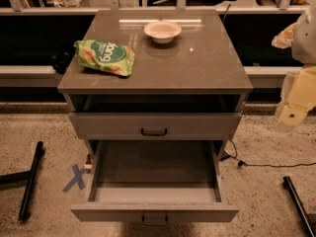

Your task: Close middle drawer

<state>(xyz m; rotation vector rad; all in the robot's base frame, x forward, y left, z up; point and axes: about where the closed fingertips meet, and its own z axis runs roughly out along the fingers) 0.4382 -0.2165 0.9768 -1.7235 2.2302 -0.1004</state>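
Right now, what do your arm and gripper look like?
The arm at the right edge is blocky, cream-white casing under a pale grey upper part. The gripper, right of the cabinet, is cream with a small green dot. No cables show on it.

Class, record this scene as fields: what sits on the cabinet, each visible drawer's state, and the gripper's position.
Cabinet: grey-brown cabinet, glossy flat top
On top: green snack bag at left; white round bowl at back centre
Top drawer: flat front, dark loop handle, set well back
Middle drawer: pulled far out, nothing visible inside
Gripper: right edge of view, clear of the cabinet
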